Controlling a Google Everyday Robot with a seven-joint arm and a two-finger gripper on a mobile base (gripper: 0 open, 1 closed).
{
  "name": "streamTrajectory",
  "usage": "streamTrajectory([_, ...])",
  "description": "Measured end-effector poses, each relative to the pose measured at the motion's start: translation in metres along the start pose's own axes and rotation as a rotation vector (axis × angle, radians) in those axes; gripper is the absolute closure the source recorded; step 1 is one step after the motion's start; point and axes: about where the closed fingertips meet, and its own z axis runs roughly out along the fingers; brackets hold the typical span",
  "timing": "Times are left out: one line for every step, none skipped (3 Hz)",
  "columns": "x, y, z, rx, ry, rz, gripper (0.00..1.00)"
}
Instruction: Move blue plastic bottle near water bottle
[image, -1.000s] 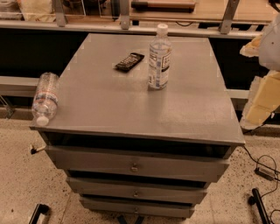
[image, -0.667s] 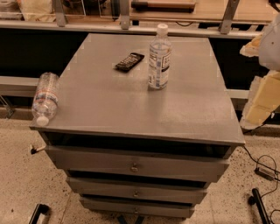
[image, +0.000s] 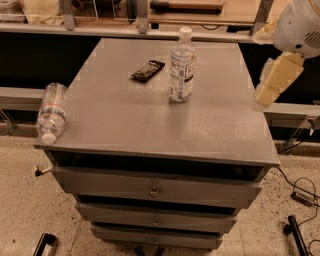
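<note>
Upright toward the back edge of the bench, just right of a black remote: the blue plastic bottle. On its side at the front-left corner: the water bottle. Off the right edge, well apart from both: the gripper, openness impossible to tell

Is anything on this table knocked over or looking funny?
Yes. The small ribbed clear water bottle lies on its side at the very left edge of the grey cabinet top. The tall white-labelled clear bottle stands upright. The robot's pincer hangs off to the right.
</note>
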Motion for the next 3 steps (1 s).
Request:
streamTrajectory([-0.03,-0.032,0.018,0.009,-0.103,-0.034,0.0])
streamTrajectory([-0.062,-0.065,0.052,-0.001,-0.21,-0.053,0.0])
streamTrajectory([-0.085,-0.08,0.079,-0.029,-0.264,-0.068,0.0])
